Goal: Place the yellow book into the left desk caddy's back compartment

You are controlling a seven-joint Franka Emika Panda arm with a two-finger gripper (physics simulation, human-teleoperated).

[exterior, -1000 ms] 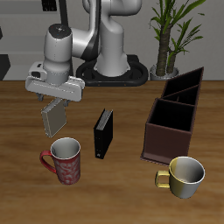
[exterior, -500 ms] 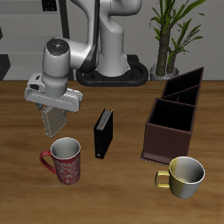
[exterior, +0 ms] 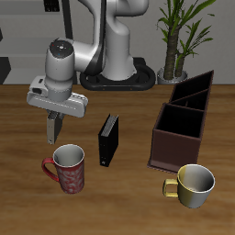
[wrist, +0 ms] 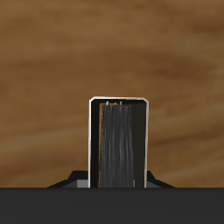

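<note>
Still standing on the table [exterior: 128,193], the yellow book [exterior: 56,122] is held upright between closed fingers, not yet lifted. In the wrist view the yellow book [wrist: 119,144] is seen end-on, a thin slab with pale edges framing dark pages, and nothing but bare table lies beneath it. It is judged to be light and stiff, with a smooth cover that may slip or swing if it is pinched near one edge only; a hold across the covers near the middle is judged safest.

Just below the claw and nearer the table's front edge stands a red patterned mug [exterior: 67,167], which appears empty. A black book [exterior: 109,139] stands on edge near the claw, between it and the left desk caddy [exterior: 181,128]. That caddy lies well apart from the claw across the table; its dark compartments look empty, and the back one is the section farthest from the front edge. A gold mug [exterior: 193,184], white inside and seemingly empty, stands just before the caddy's front.
</note>
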